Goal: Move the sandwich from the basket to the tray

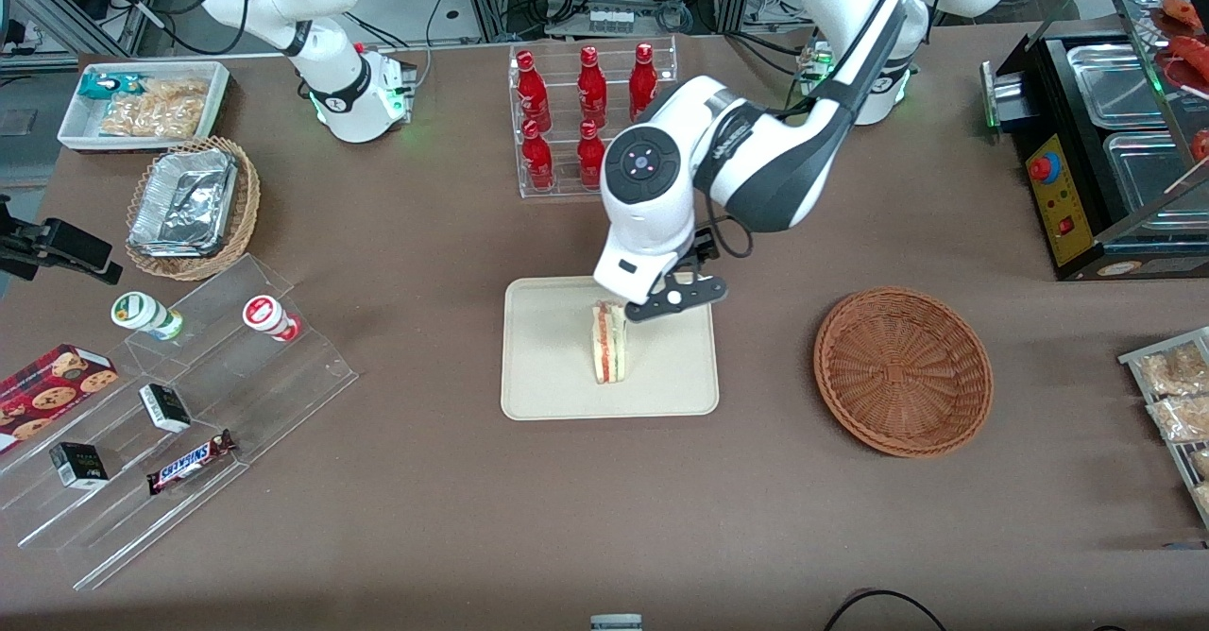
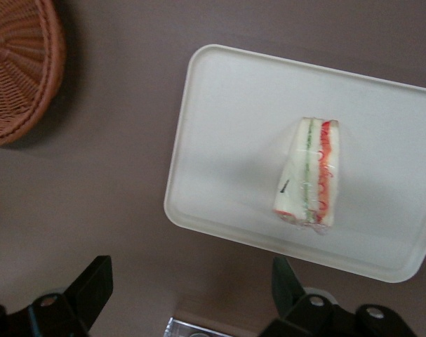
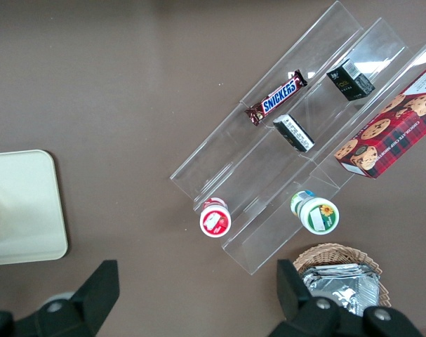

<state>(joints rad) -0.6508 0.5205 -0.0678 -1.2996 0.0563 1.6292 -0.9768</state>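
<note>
Sandwich [image 2: 308, 175] set on tray [image 2: 227, 119], near middle; basket [image 1: 902, 371] emptied. Gripper [image 2: 191, 295] raised above tray edge, fingers spread wide, nothing held. Wedge judged light, soft, easily crushed; best gripped gently across flat bread faces.

From the front, you can't see the gripper [image 1: 652, 302] fingers, and the working arm's white wrist housing covers part of the tray [image 1: 548, 366] edge farthest from the camera. The same housing nearly reaches the upper tip of the sandwich [image 1: 609, 348]. In the left wrist view, the basket [image 2: 20, 67] is cut by the frame edge, so only part of its woven bowl shows, and one tray corner runs out of frame. There, only the dark tips of the widely separated fingers [image 2: 93, 284] are visible.
</note>
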